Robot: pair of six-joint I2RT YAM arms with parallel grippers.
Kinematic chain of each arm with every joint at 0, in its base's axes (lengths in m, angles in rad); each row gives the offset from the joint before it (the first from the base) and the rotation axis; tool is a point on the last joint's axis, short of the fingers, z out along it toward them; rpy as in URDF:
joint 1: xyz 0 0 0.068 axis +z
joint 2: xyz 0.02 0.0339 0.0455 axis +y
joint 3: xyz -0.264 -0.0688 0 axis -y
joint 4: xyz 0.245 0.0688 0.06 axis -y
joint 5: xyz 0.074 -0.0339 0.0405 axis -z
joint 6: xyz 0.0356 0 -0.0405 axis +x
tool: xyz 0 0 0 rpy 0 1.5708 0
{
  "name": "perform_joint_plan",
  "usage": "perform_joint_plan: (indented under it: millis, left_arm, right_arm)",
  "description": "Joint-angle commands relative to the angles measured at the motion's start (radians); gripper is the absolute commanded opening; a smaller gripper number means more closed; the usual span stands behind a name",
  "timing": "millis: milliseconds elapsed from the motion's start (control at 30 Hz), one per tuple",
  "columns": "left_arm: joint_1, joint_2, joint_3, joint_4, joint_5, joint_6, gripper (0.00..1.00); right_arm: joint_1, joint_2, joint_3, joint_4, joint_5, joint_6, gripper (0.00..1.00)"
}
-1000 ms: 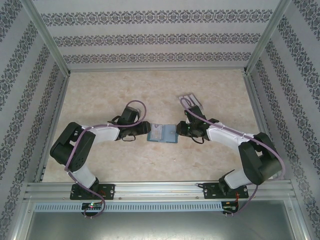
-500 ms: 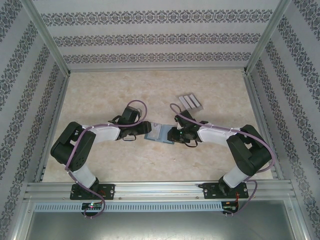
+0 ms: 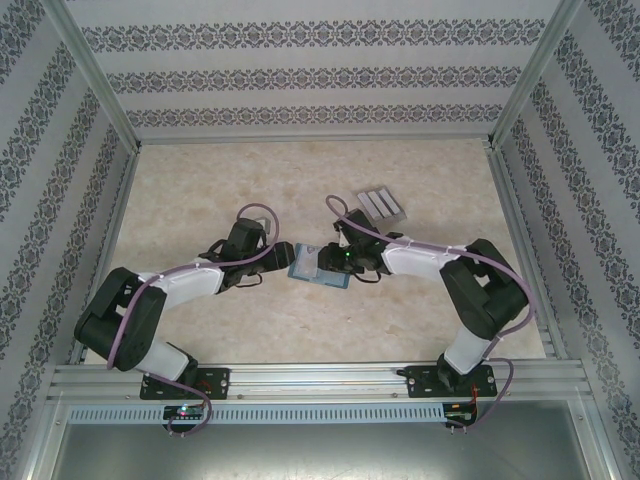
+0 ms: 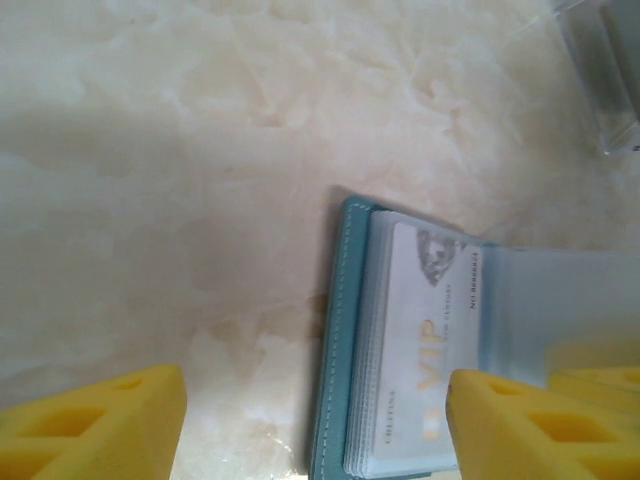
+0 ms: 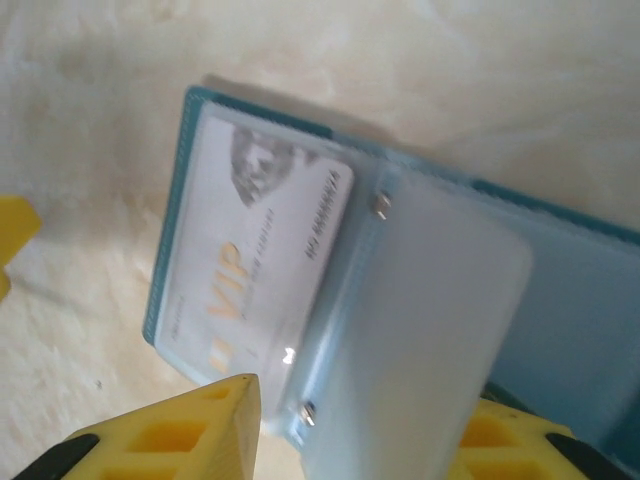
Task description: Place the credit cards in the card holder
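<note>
Since 1 s ago my right arm slid left over the card holder (image 3: 303,266), baring the credit cards (image 3: 381,204) behind it. Left tool (image 3: 280,262) is spread wide at the holder's left edge, gripping nothing. Holder lies open mid-desk (image 3: 200,180), VIP card (image 5: 262,240) already in. Right tool (image 3: 335,262) has jaws apart, astride a clear sleeve (image 5: 430,300). Sleeves prob. floppy & slick; cards stiff, thin, light, so pinch long edges. Open desk all round.

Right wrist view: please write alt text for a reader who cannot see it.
A teal card holder lies open on a pale marbled table, a white VIP card in the clear pocket of its left page. Another clear sleeve bulges up at the middle, between two yellow jaws at the bottom edge.
</note>
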Motion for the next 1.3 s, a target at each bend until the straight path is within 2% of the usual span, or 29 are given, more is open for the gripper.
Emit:
perform_joint_plan:
  millis: [0,300,433,600,700,767,900,1033,1167,1267]
  left_arm:
    - [0.008,-0.015,-0.030,0.074,0.008,0.032,0.78]
    - [0.008,-0.061,-0.074,0.121,0.067,-0.007,0.85]
    - [0.008,-0.074,-0.079,0.085,0.067,-0.013,0.88]
    - [0.008,0.004,-0.039,0.054,0.137,-0.007,0.87]
    - [0.008,0.079,-0.022,0.048,0.134,-0.009,0.82]
    - [0.008,0.127,-0.007,0.050,0.152,-0.013,0.70]
    - [0.008,0.178,0.005,0.065,0.170,-0.014,0.55]
    - [0.008,0.218,0.044,0.018,0.169,0.002,0.49]
    - [0.006,0.245,0.069,-0.005,0.201,0.009,0.49]
    - [0.004,0.201,0.074,-0.048,0.191,0.014,0.40]
  right_arm:
    - [0.018,0.048,0.065,0.067,-0.041,0.041,0.41]
    - [0.014,0.133,0.149,0.061,-0.077,0.085,0.43]
    - [-0.001,0.166,0.166,0.076,-0.125,0.121,0.43]
    - [-0.001,0.214,0.190,0.079,-0.146,0.147,0.43]
    - [-0.002,0.227,0.199,0.082,-0.151,0.156,0.44]
    - [-0.006,0.225,0.199,0.077,-0.148,0.165,0.44]
    - [-0.017,0.213,0.191,0.077,-0.150,0.172,0.44]
    - [-0.021,0.218,0.196,0.078,-0.171,0.177,0.44]
    - [-0.020,0.217,0.199,0.074,-0.173,0.169,0.45]
    - [-0.025,0.220,0.203,0.068,-0.168,0.170,0.44]
